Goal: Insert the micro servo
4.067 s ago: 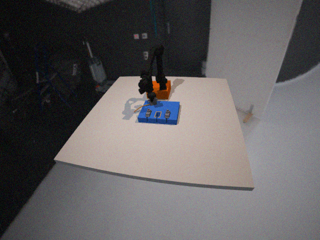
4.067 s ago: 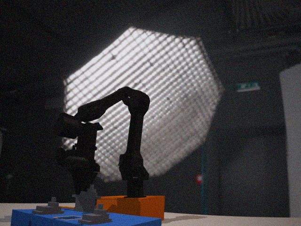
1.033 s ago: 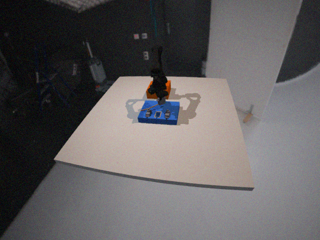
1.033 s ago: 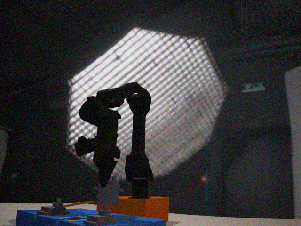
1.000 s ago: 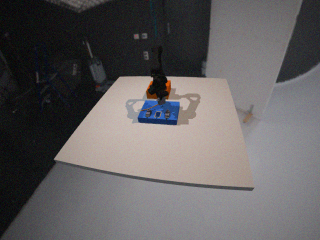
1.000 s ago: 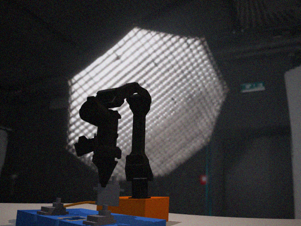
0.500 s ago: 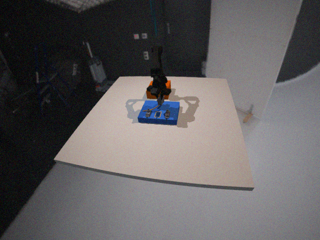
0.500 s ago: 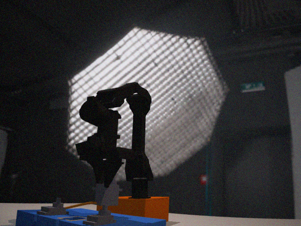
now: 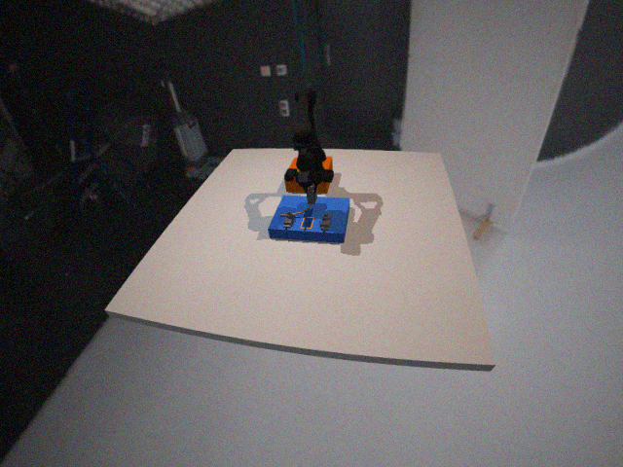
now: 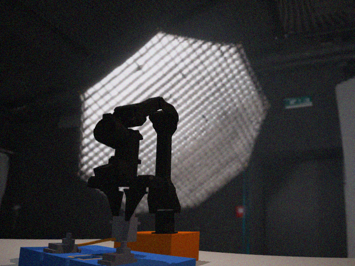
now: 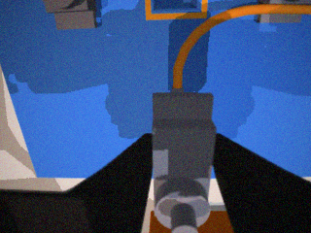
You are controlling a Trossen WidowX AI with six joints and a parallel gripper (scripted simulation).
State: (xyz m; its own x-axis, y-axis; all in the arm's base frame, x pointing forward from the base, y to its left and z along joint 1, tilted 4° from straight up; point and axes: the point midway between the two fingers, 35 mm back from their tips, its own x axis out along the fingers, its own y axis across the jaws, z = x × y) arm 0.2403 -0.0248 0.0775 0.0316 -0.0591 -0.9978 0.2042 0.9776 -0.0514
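Note:
My gripper (image 9: 311, 188) (image 10: 122, 216) (image 11: 181, 141) is shut on the loose grey micro servo (image 9: 311, 195) (image 10: 131, 230) (image 11: 183, 146). The servo is upright, its shaft up between the fingers, held above the back part of the blue deck (image 9: 334, 202) (image 11: 63, 131). Its orange cable (image 9: 302, 212) (image 10: 96, 242) (image 11: 178, 73) leaves the side facing the pocket and bends away sideways above the deck. The pocket's orange outline (image 9: 306, 228) (image 11: 176, 16) lies in front of the servo, cut off at the wrist view's top edge. No servo sits in the pocket.
Two mounted servos flank the pocket, one (image 9: 288, 220) (image 10: 60, 247) on the cable's side and one (image 9: 325, 222) (image 10: 117, 258) (image 11: 78, 18) on the other. The cable passes over the first in the wrist view. An orange block (image 9: 328, 164) (image 10: 184, 244) under the arm's base stands behind the deck.

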